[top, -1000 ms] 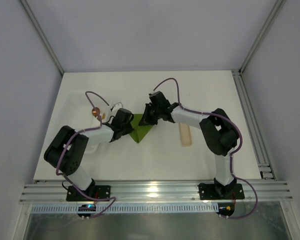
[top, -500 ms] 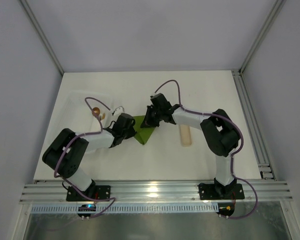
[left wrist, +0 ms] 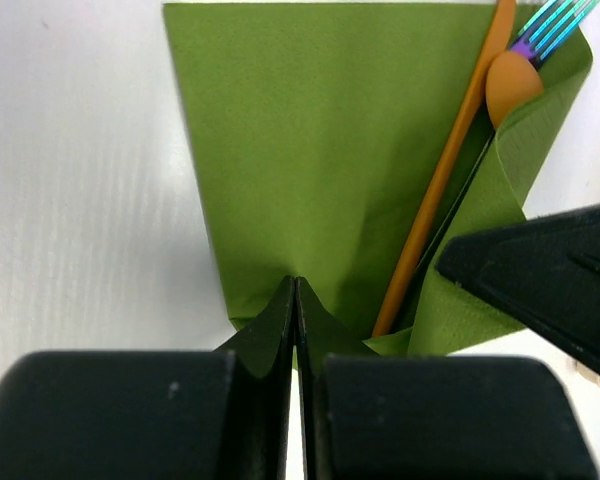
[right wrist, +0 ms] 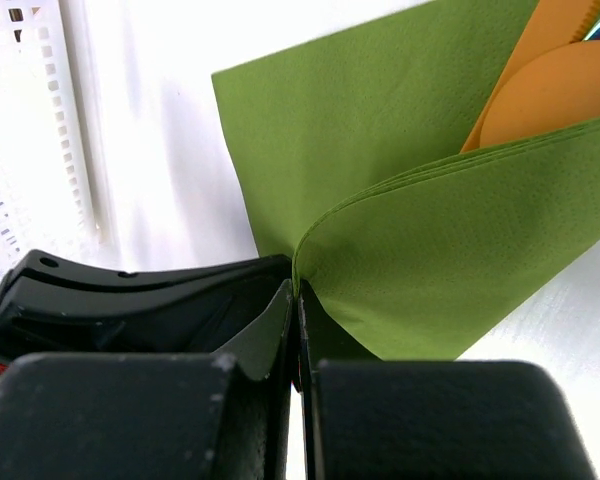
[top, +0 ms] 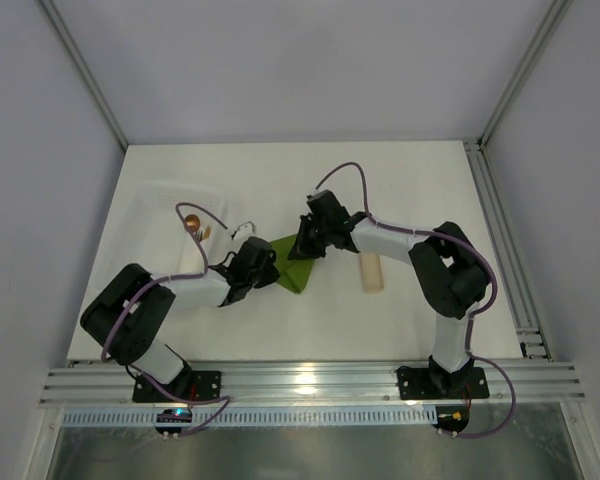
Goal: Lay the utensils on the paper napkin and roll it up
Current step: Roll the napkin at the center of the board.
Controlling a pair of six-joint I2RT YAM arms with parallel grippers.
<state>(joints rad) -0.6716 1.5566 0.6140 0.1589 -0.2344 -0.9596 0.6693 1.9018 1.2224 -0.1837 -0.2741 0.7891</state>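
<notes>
The olive-green paper napkin [top: 297,268] lies mid-table, one flap folded up over the utensils. In the left wrist view an orange utensil [left wrist: 448,175] runs along the fold, with an orange spoon bowl [left wrist: 510,82] and shiny green-purple tines [left wrist: 558,22] at the far end. My left gripper [left wrist: 296,284] is shut at the napkin's [left wrist: 320,150] near edge, and a crease runs from its tips. My right gripper [right wrist: 298,288] is shut on the raised flap [right wrist: 450,270], whose curled edge enters its jaws. The grippers are at separate spots on the napkin.
A clear plastic tray [top: 160,200] stands at the left with a copper-coloured round piece [top: 191,225] by its edge; its perforated wall [right wrist: 30,130] shows in the right wrist view. A pale wooden block [top: 371,271] lies right of the napkin.
Both grippers have moved right and toward the near edge together, taking the napkin with them. The raised flap now lies further over the utensils.
</notes>
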